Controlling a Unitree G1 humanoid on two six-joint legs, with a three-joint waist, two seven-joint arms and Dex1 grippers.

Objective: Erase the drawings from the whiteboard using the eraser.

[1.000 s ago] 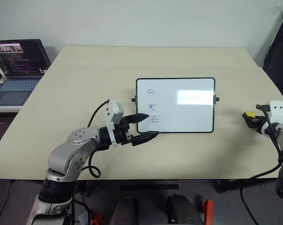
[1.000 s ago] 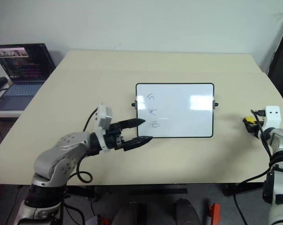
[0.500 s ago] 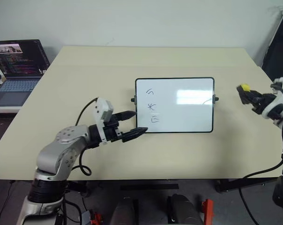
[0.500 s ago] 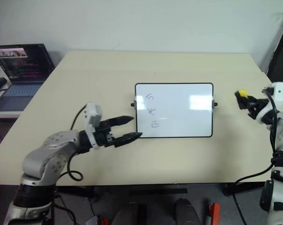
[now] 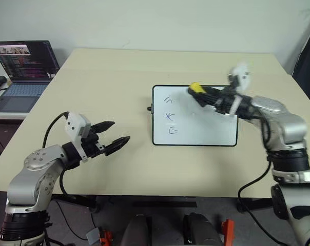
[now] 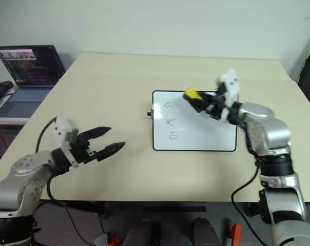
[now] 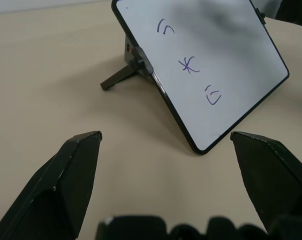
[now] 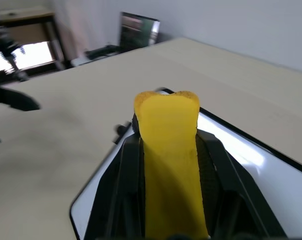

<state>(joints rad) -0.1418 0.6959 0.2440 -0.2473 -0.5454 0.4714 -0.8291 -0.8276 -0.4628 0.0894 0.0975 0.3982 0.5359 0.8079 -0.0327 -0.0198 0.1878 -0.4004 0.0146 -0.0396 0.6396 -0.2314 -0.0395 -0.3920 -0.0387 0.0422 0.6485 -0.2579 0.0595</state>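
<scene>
Eraser (image 5: 196,88): yellow block, clamped between the 2 black fingers of your right gripper (image 5: 200,95), its tip sticking out past the fingertips. You hold it above the upper part of the whiteboard, to the right of the drawings; whether it touches the board cannot be told.

Whiteboard (image 5: 206,130): white, black-framed, propped tilted on a small black stand on the beige table (image 5: 109,77), near its middle.

Drawings (image 5: 169,116): 3 dark marks in a column along the board's left edge, a squiggle on top, a star-like mark in the middle, a small box shape lowest. All 3 unerased.

Left gripper (image 5: 114,134): your 2 fingers spread apart, nothing between them, hovering over bare table well to the left of the board, pointing toward it.

Laptop (image 5: 19,69): open, screen lit, on a side surface beyond the table's far left corner.
</scene>
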